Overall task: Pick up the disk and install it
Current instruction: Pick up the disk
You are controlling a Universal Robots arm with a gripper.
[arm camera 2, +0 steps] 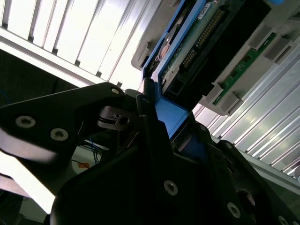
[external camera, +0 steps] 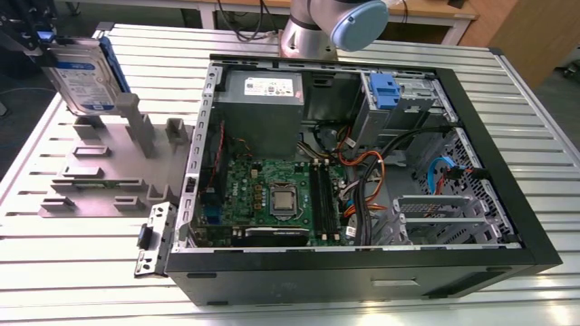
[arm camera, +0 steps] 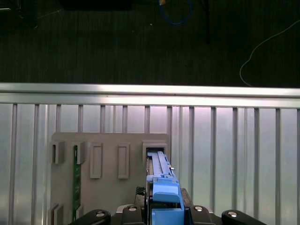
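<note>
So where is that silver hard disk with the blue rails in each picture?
Exterior view: the silver rectangular hard disk in blue plastic rails stands on edge at the exterior view's upper left, above the grey slotted holder.
First wrist view: edge-on, blue rail nearest the camera, over that holder.
Second wrist view: its circuit-board side shows.
Shared landmark: the ribbed aluminium table.

Workshop bench (external camera: 91, 272), opened computer case (external camera: 317, 278)

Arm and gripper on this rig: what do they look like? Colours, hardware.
Arm: silver-grey metal tube with a rounded light-blue joint cap. Gripper: matte black, angular linkage plates dotted with silver screw heads. The first wrist view shows the same black housing and silver screws.
</note>
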